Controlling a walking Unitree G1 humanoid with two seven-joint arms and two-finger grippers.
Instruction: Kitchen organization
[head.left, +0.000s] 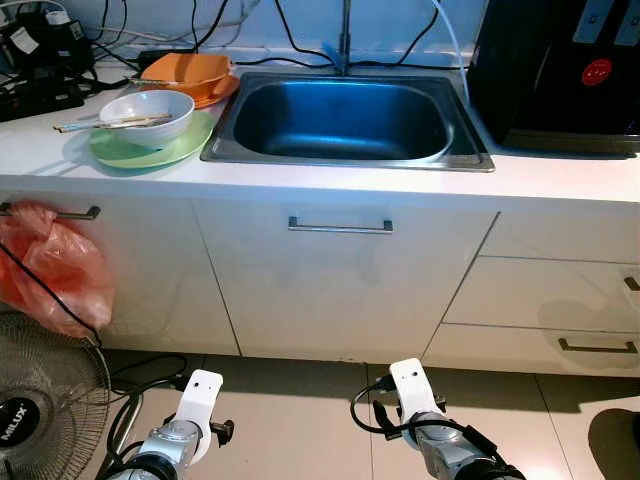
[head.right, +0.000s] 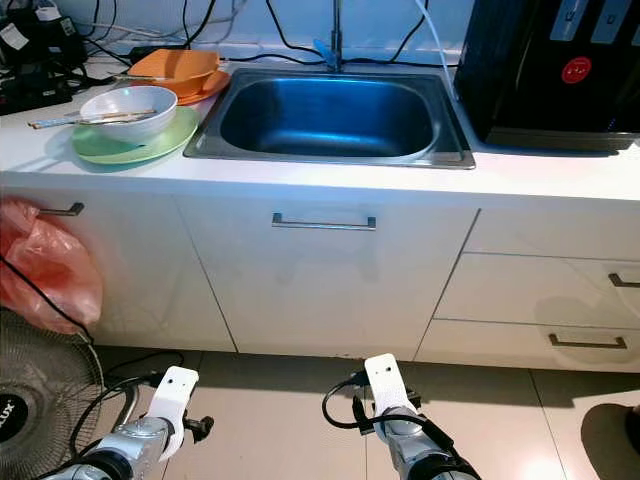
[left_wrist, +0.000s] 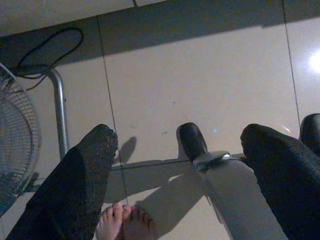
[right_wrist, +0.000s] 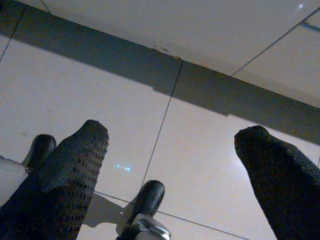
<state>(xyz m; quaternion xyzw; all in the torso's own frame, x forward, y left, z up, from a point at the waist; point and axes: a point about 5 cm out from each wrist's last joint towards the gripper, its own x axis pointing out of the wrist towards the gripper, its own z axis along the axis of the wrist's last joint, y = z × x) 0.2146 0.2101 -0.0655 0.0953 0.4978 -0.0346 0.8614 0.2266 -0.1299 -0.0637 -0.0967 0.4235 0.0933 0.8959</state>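
Before us runs a white counter (head.left: 330, 180) with a steel sink (head.left: 345, 118) set into it. Left of the sink we see a white bowl (head.left: 150, 115) with chopsticks (head.left: 105, 124) laid across it, sitting on a green plate (head.left: 140, 150), and behind it an orange bowl (head.left: 185, 72) on an orange plate. Our left gripper (left_wrist: 175, 150) and right gripper (right_wrist: 172, 145) hang low over the tiled floor (head.left: 300, 410), fingers spread apart, gripping nothing. A red bag (head.left: 50, 265) hangs from a cabinet handle, above a fan (head.left: 45, 400).
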